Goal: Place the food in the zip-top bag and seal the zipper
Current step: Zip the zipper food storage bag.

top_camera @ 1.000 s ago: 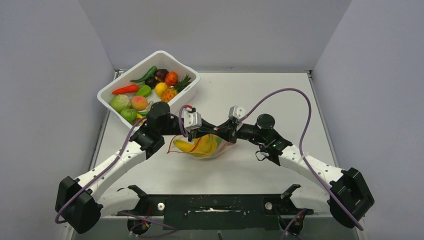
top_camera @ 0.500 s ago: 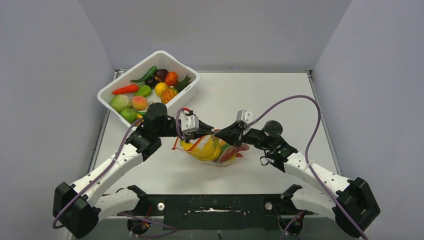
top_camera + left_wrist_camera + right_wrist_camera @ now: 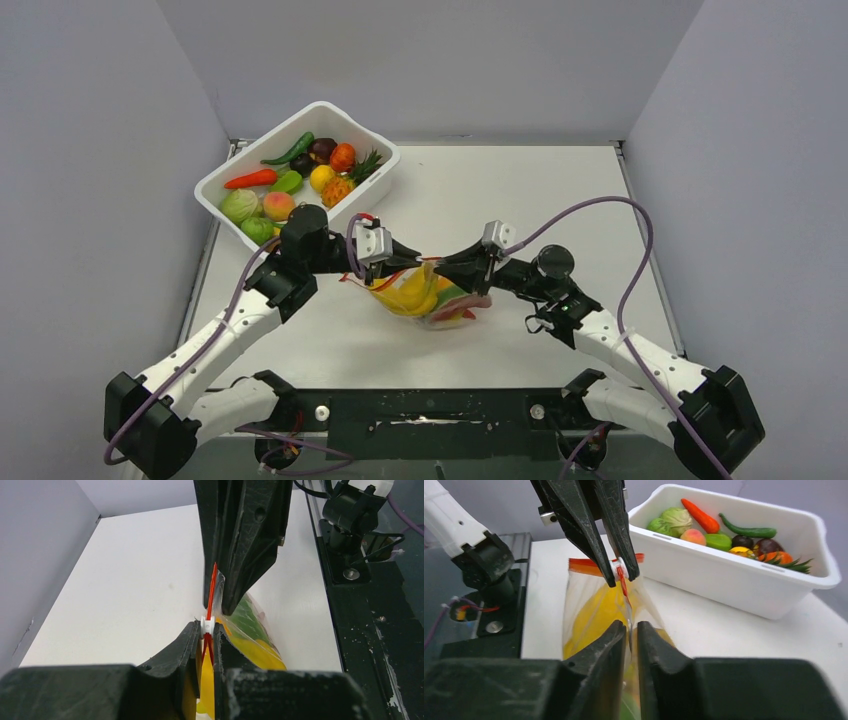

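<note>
The clear zip-top bag (image 3: 428, 300) hangs between my two grippers just above the table, holding yellow bananas (image 3: 408, 290), a green piece and a reddish piece (image 3: 470, 302). My left gripper (image 3: 397, 266) is shut on the white slider of the red zipper (image 3: 214, 582); the slider sits between its fingertips in the left wrist view (image 3: 207, 625). My right gripper (image 3: 442, 268) is slightly open around the bag's mouth edge, seen in the right wrist view (image 3: 629, 628), a short way from the slider (image 3: 618, 568). More food (image 3: 290, 185) lies in the tub.
The white rectangular tub (image 3: 372, 190) with several toy fruits and vegetables stands at the back left, also in the right wrist view (image 3: 724, 582). Grey walls enclose the white table (image 3: 560, 200). The black base frame (image 3: 430, 415) runs along the near edge.
The two grippers have drawn apart along the bag's mouth, the left going left with the slider, the right going right. The bag has sunk slightly and shifted right.
</note>
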Robot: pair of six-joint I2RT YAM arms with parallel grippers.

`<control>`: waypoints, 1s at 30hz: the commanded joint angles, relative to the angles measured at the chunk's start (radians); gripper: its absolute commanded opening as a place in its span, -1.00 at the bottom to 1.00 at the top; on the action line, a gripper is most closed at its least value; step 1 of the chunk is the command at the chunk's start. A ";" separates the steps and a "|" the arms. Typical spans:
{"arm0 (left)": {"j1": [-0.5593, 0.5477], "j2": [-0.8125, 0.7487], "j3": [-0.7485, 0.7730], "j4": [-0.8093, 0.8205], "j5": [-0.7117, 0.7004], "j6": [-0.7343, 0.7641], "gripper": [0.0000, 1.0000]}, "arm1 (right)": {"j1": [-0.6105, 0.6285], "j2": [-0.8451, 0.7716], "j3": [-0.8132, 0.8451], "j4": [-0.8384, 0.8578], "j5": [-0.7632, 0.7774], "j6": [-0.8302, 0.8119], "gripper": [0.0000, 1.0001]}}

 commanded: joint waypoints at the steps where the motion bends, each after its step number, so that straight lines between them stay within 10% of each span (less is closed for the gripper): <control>1: 0.034 -0.035 0.010 0.039 0.015 -0.026 -1.00 | -0.026 -0.015 0.029 0.057 0.020 0.003 -0.44; 4: 0.033 -0.031 0.006 0.061 0.024 -0.037 -1.00 | -0.024 0.000 0.061 0.028 -0.011 0.005 -0.10; 9: 0.033 -0.014 0.013 0.068 0.042 -0.038 -1.00 | -0.007 0.007 0.101 -0.001 -0.031 -0.012 -0.10; 21: 0.031 -0.012 0.003 0.100 0.065 -0.054 -1.00 | 0.043 0.121 0.184 0.019 -0.050 -0.023 -0.48; 25: 0.032 -0.014 -0.006 0.097 0.061 -0.057 -1.00 | 0.050 0.119 0.181 0.020 -0.051 -0.029 -0.99; 30: 0.032 -0.041 -0.014 0.055 0.040 -0.036 -1.00 | 0.048 0.054 0.115 0.065 0.036 -0.030 -1.00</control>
